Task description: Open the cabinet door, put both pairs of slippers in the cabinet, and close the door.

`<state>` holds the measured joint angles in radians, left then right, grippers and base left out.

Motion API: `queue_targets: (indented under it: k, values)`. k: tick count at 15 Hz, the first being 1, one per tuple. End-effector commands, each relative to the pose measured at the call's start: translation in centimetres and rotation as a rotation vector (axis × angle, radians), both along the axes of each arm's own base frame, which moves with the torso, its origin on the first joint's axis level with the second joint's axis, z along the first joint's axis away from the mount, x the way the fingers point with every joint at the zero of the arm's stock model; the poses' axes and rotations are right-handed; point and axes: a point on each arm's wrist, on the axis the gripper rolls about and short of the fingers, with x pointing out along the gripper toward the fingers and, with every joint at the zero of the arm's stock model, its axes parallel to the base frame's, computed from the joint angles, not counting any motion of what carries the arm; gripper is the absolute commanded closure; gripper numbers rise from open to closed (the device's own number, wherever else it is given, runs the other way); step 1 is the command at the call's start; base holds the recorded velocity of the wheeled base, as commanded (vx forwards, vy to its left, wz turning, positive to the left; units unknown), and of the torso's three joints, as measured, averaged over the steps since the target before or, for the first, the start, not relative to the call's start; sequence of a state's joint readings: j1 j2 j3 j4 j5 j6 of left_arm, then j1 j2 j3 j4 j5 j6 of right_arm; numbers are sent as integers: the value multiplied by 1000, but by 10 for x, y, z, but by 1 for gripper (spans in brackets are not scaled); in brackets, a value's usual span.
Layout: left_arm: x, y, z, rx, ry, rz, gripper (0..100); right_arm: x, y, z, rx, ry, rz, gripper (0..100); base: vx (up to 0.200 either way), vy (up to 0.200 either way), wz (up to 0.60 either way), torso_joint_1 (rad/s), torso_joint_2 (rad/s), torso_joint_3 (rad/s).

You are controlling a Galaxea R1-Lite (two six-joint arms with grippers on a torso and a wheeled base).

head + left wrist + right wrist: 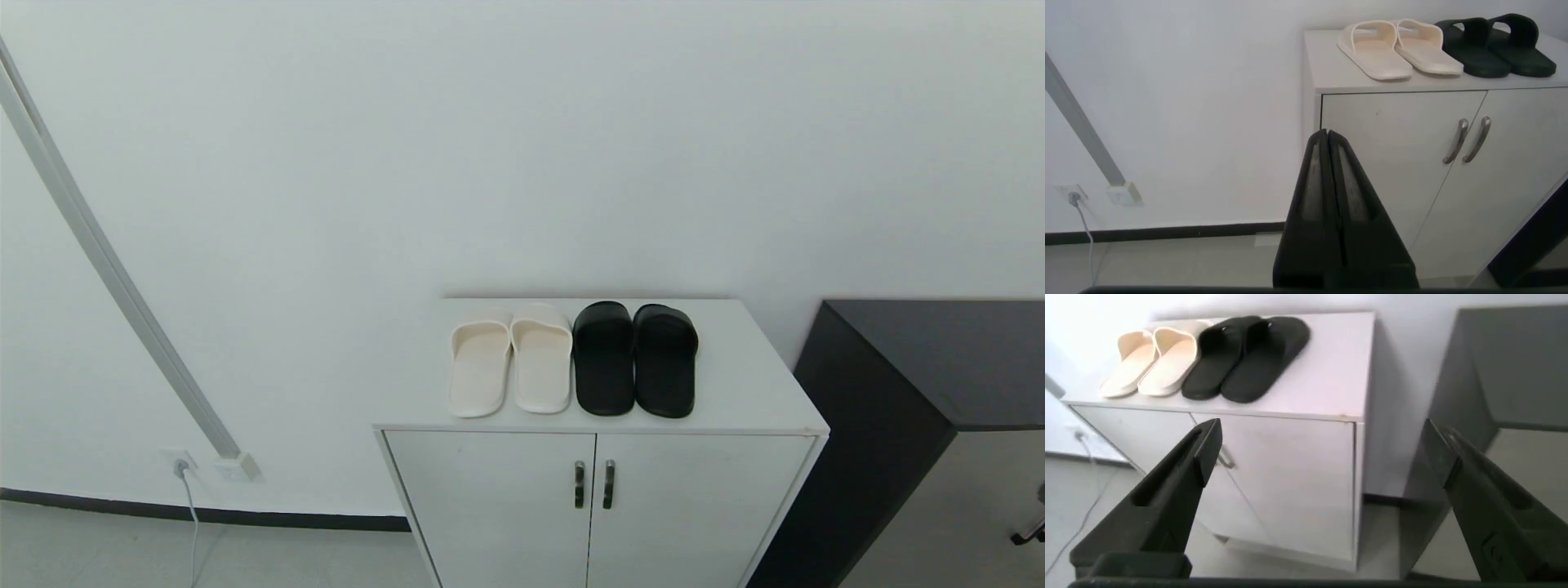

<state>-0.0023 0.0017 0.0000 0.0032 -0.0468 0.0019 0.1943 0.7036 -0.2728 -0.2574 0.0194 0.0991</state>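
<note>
Head view: cabinet [490, 506] doors shut; cream slippers [510, 363] and black slippers [635, 359] side by side on its top. By your reckoning, opening, loading and closing all remain.
Left wrist view: left hand [1327, 139] pressed together, empty, apart from door handles [1467, 140].
Right wrist view: right hand [1323, 433] spread, empty, short of cabinet.

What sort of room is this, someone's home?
Likely an office or test room, not a home: a plain white cabinet with cream slippers and black slippers on top, a dark unit beside it, surface cable trunking running to a wall socket.
</note>
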Motion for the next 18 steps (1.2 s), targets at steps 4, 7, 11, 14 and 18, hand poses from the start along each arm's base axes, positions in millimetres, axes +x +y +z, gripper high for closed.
queue_targets:
  k: [4,7,11,14,18]
  values:
    - [0,0,0,0,0,-1,100,89,68,17,0,139,115,0,0,0,0,0,0,0]
    - [0,0,0,0,0,-1,100,115,112,21,29,156,130,0,0,0,0,0,0,0]
    - [0,0,0,0,0,0,100,140,166,15,28,140,104,0,0,0,0,0,0,0]
    - [0,0,0,0,0,-1,100,162,199,3,18,138,19,0,0,0,0,0,0,0]
    - [0,0,0,0,0,-1,100,199,228,-20,-1,130,-107,0,0,0,0,0,0,0]
